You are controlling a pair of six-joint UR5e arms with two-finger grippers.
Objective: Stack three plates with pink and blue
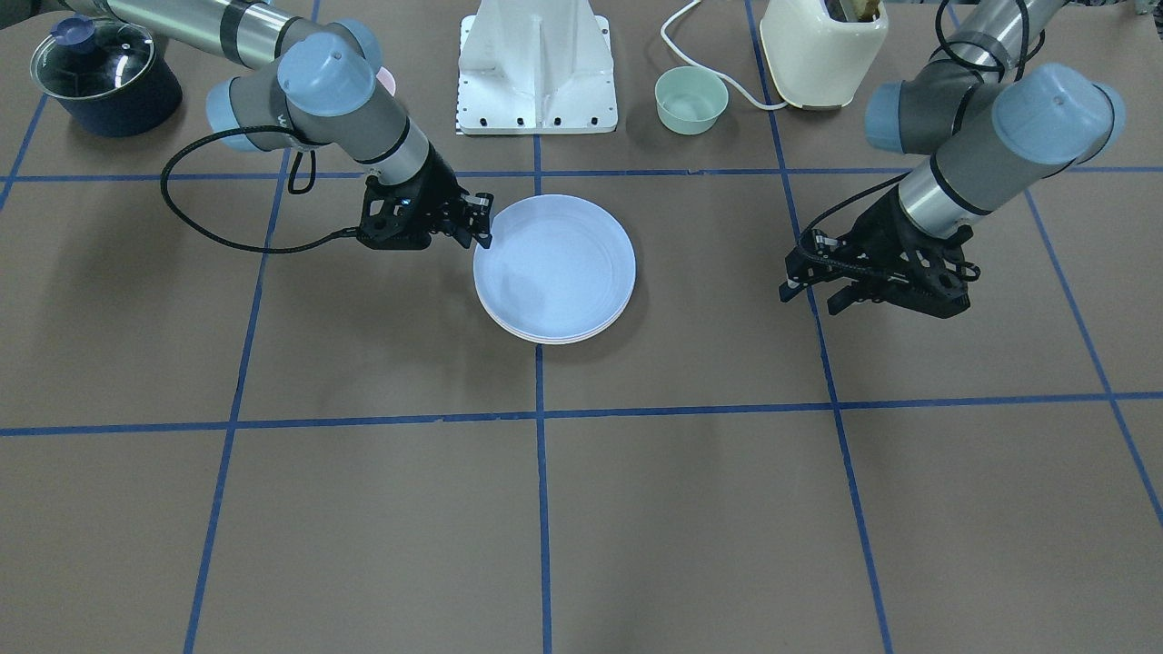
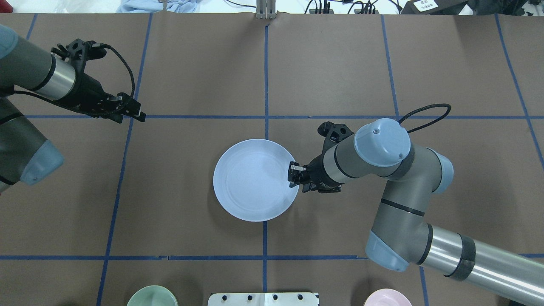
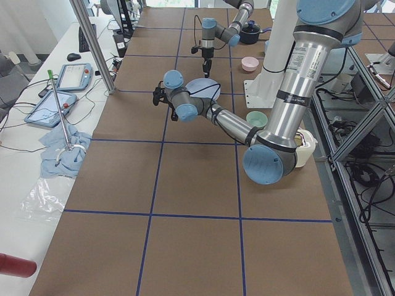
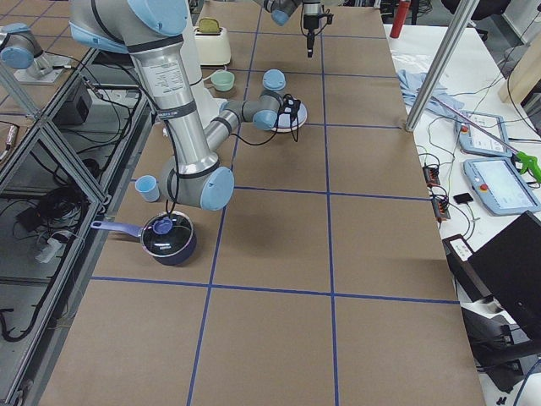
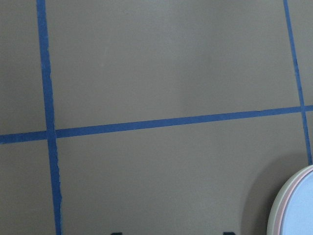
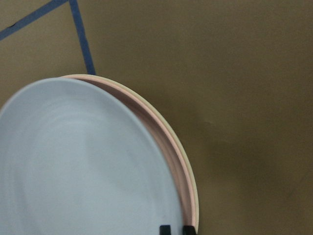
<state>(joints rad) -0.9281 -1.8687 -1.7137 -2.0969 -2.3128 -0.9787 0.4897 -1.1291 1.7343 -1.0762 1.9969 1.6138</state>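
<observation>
The three plates lie stacked at the table's middle. The light blue plate point(image 1: 554, 268) is on top and also shows in the overhead view point(image 2: 253, 180). In the right wrist view the blue plate point(image 6: 83, 161) sits a little off-centre over the pink plate point(image 6: 164, 142), with the cream plate point(image 6: 188, 166) at the bottom. My right gripper point(image 1: 480, 227) point(image 2: 292, 172) is at the stack's edge, its fingertips point(image 6: 165, 229) close together on the blue plate's rim. My left gripper point(image 1: 813, 295) point(image 2: 138, 114) is open and empty, off to the side above bare table.
A mint-green bowl point(image 1: 691, 100), a cream toaster point(image 1: 822, 50) and the white robot base point(image 1: 536, 73) stand along the robot's side. A dark pot with a glass lid point(image 1: 104, 77) stands at that side's corner. A pink bowl point(image 2: 387, 297) sits near the base. A light blue cup point(image 4: 147, 188) stands at the table's edge.
</observation>
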